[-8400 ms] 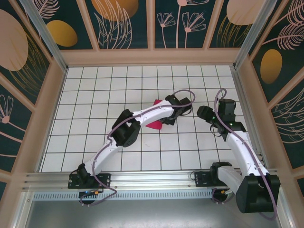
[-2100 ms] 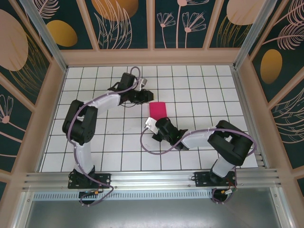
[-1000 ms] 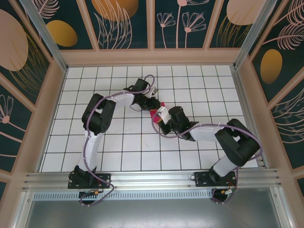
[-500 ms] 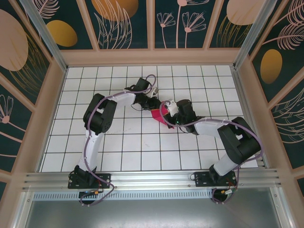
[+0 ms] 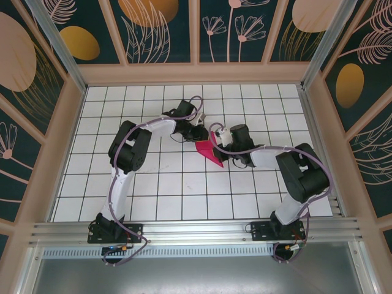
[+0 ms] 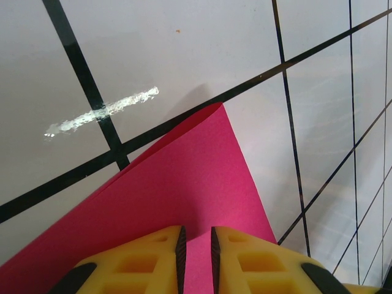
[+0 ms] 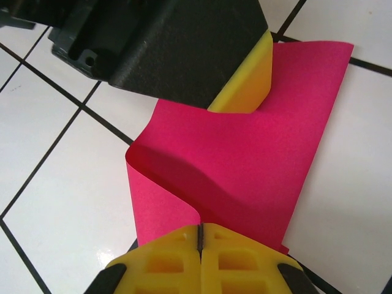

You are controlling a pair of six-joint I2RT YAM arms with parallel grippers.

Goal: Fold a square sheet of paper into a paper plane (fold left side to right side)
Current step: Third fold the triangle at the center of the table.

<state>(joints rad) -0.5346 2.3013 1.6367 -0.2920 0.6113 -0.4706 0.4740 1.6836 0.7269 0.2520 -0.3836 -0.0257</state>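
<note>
From above, much of the square sheet of paper (image 5: 208, 154) is covered by the two wrists that meet over it; a magenta wedge shows near the middle of the white-tiled desk (image 5: 122, 184). In the left wrist view the sheet (image 6: 184, 184) runs off the bottom edge under the yellow fingers (image 6: 150, 260), and one corner lifts off the desk beside a chalky scuff (image 6: 101, 112). The left gripper (image 6: 196, 248) has its fingers a thin slit apart with pink showing through; whether they nip the sheet or just press on it I cannot tell. In the right wrist view, one left finger (image 7: 248, 79) touches the sheet's far edge (image 7: 257, 141). The right gripper (image 7: 200, 236) has its fingers pressed together on a raised, curling flap at the near edge.

The left arm rises from its base, bends sharply at the elbow and reaches right to the left gripper (image 5: 198, 130). The right arm doubles back, its forearm stretched left and low to the right gripper (image 5: 214, 146).
</note>
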